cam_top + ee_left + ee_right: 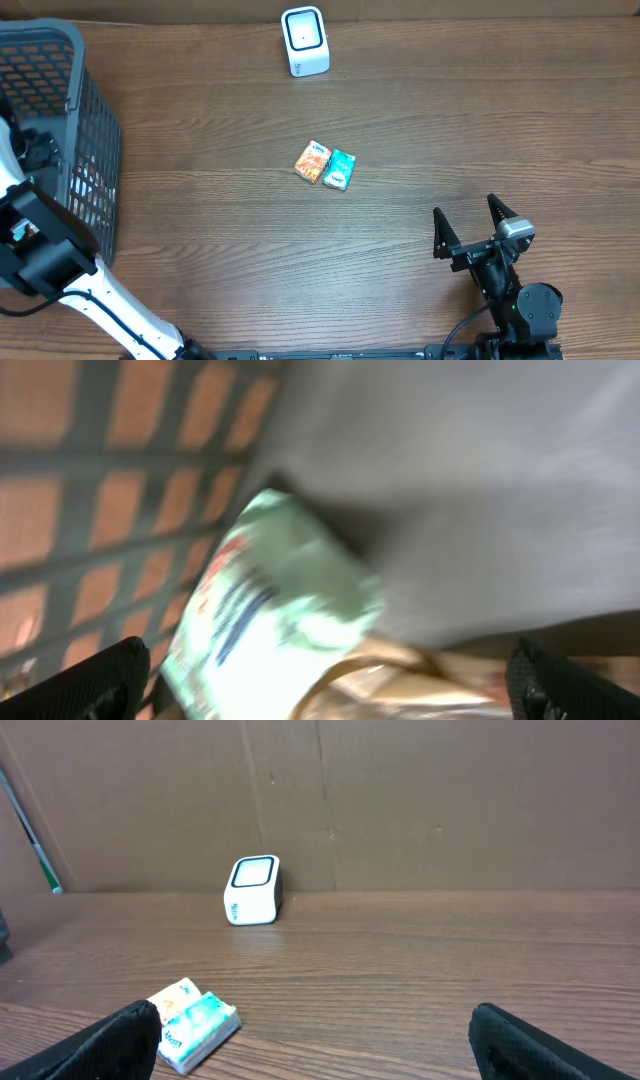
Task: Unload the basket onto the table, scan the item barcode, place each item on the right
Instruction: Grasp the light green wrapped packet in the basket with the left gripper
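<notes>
Orange pack (313,161) and teal pack (340,170) lie mid-table, ahead-left of your nearer right gripper (465,207), jaws open; left gripper (330,685), open too, is apparently inside the basket (95,150).

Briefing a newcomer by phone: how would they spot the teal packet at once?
Find the white scanner at the far edge of the table. Toward the middle, two small packets lie adjacent; the teal packet sits on the right arm's side of the orange packet.

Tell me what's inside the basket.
A pale green packet lies over a blurred tan item. From overhead, the left arm hides much of the basket.
</notes>
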`<state>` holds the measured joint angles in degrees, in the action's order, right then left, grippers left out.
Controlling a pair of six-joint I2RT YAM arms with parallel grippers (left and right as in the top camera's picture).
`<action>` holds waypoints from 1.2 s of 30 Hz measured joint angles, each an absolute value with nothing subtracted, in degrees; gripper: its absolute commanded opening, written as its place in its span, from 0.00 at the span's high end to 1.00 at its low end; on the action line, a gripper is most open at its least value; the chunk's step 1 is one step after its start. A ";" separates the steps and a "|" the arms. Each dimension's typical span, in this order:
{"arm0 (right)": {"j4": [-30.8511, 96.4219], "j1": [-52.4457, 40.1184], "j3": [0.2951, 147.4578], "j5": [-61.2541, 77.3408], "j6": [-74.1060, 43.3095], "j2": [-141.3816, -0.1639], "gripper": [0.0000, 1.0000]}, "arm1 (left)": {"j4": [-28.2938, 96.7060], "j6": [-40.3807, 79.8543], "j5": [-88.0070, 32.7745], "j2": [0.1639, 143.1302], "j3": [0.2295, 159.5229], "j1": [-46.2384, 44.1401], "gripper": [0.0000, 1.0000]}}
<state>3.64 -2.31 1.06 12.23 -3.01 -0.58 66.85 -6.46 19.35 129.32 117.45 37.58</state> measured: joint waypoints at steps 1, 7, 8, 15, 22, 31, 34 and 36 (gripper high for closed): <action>3.64 -2.28 1.06 12.23 -3.01 -0.58 0.00 | 67.37 -5.98 19.90 129.32 117.36 38.15 0.00; 3.64 -2.28 1.06 12.23 -2.98 -0.58 0.00 | 67.09 -4.40 21.65 129.32 115.57 41.32 0.00; 3.64 -2.28 1.06 12.25 -2.98 -0.58 0.00 | 66.32 -4.38 21.80 129.32 114.67 41.43 0.00; 3.64 -2.28 1.06 12.25 -3.01 -0.58 0.00 | 61.04 -4.58 21.93 129.32 108.12 41.23 0.10; 3.66 -2.28 1.06 12.25 -2.98 -0.58 0.00 | 58.06 -4.60 22.11 129.32 107.85 41.23 0.91; 3.68 -2.28 1.06 12.25 -3.01 -0.58 0.00 | 57.78 -4.64 23.03 128.66 107.85 40.88 0.96; 3.66 -2.28 1.06 12.25 -3.01 -0.58 0.00 | 58.26 -4.62 23.18 128.60 107.85 40.58 0.96; 3.66 -2.31 1.06 12.23 -3.03 -0.58 0.00 | 58.85 -4.62 23.09 128.22 107.85 40.21 0.96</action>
<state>3.66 -2.31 1.06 12.23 -3.03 -0.58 58.85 -4.62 23.09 128.22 107.85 40.21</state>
